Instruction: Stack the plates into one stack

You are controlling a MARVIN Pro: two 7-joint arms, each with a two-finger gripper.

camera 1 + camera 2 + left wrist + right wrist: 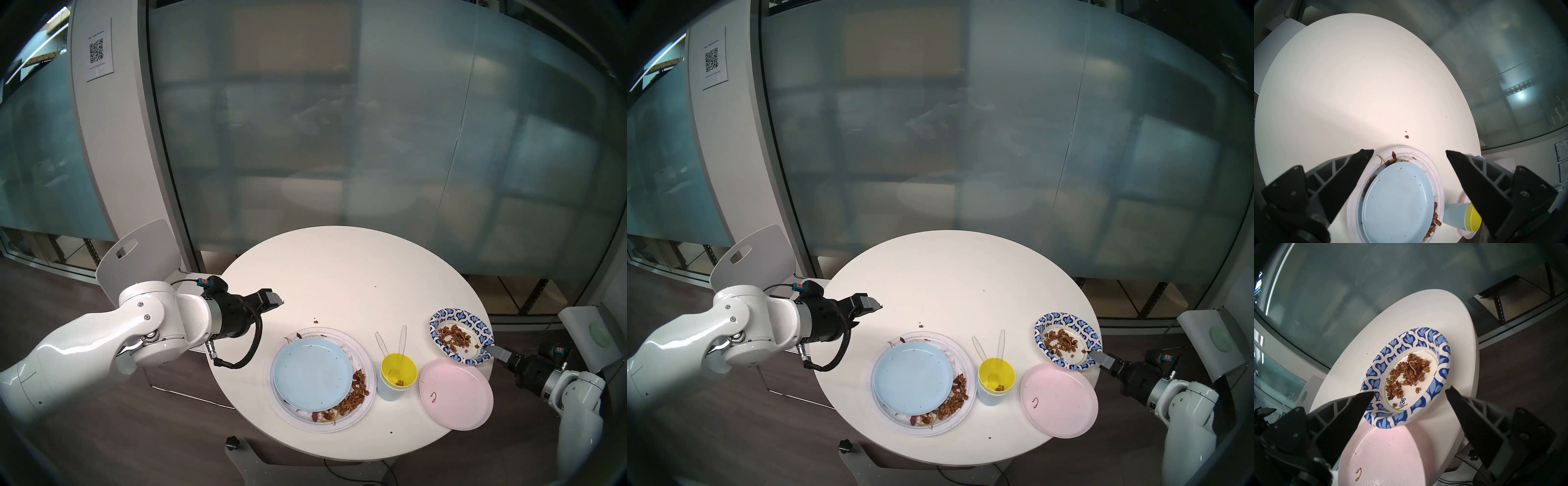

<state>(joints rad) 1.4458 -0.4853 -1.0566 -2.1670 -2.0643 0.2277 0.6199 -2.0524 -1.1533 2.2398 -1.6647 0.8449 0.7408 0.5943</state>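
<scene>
our right gripper (1408, 392), jaws spread and empty, sits at the blue-white patterned paper plate (1439, 361) at the right of the table; our left gripper (1409, 152) hangs spread wide above the light blue round plate (1398, 200) at lower centre

Showing on the patterned paper plate (1407, 373): a blue flower logo with a brand name too small to read, and rim print too fine to read. Hanging on the pillar: a QR-code sheet (98, 51), lettering illegible.

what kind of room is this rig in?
Probably an office break area or meeting space: a curved frosted-glass partition wall, a round white table with a white moulded chair, and a QR-code sign taped to the pillar.
</scene>
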